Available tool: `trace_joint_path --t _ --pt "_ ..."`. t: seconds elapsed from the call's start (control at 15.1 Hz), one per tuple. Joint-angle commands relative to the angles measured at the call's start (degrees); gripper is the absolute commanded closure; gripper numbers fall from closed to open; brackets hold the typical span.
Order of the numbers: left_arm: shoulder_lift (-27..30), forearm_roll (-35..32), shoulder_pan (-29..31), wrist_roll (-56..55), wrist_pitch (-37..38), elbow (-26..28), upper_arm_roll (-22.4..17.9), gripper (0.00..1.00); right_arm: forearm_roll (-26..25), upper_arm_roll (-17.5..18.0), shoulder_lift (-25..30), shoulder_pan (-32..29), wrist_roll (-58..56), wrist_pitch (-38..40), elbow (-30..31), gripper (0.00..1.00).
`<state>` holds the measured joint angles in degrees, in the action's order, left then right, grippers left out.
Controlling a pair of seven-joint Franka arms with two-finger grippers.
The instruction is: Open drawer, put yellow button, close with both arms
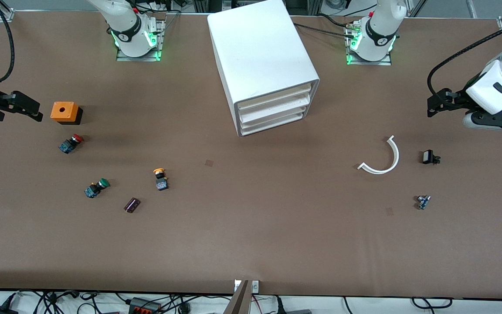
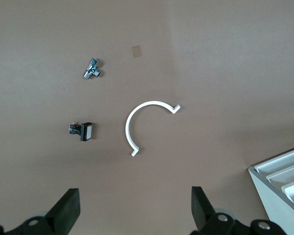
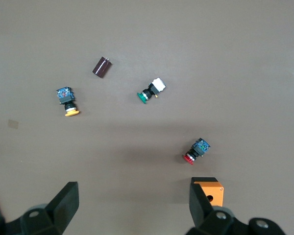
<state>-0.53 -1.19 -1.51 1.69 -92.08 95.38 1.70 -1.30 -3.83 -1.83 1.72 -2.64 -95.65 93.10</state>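
Observation:
The yellow button (image 1: pixel 160 179) (image 3: pixel 67 100) lies on its side on the brown table, nearer to the front camera than the white cabinet (image 1: pixel 259 52) and toward the right arm's end. The cabinet's three drawer fronts (image 1: pixel 273 111) are all pushed in; one corner of them (image 2: pixel 284 178) shows in the left wrist view. My right gripper (image 1: pixel 26 107) (image 3: pixel 133 188) hangs open and holds nothing, over the table at the right arm's end beside an orange box. Over the left arm's end of the table, my left gripper (image 1: pixel 438 104) (image 2: pixel 134 193) is open with nothing in it.
An orange box (image 1: pixel 64 111), a red-capped button (image 1: pixel 71 143), a green-capped button (image 1: pixel 96 187) and a dark cylinder (image 1: pixel 132 205) lie around the yellow one. A white curved strip (image 1: pixel 381 159), a black switch (image 1: pixel 429 157) and a small metal part (image 1: pixel 423 202) lie toward the left arm's end.

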Motion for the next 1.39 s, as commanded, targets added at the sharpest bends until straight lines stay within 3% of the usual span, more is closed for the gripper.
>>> trace_joint_path --t 0.0,0.66,0.93,1.13,1.33 --pt "-0.35 -0.65 -0.34 1.22 1.55 -1.68 -0.12 0.00 -0.90 0.31 0.95 0.04 -0.26 0.03 0.51 0.00" --pt "-0.35 -0.48 -0.43 0.60 1.90 -1.86 -0.12 0.00 -0.81 0.31 -0.19 0.04 -0.53 -0.14 0.42 0.00" --pt "-0.88 0.31 -1.74 1.04 7.51 -1.95 0.14 0.00 -0.55 0.31 -2.91 2.14 -0.17 -1.90 0.33 0.00" --pt "-2.54 7.85 -2.10 1.21 15.49 -1.86 0.32 0.00 -0.29 0.31 -6.33 5.47 -0.17 -1.90 0.33 0.00" --pt "-7.81 17.15 -2.98 1.39 22.46 -1.69 1.20 0.00 -0.02 0.31 -9.85 8.20 -0.09 -4.35 0.24 0.00"
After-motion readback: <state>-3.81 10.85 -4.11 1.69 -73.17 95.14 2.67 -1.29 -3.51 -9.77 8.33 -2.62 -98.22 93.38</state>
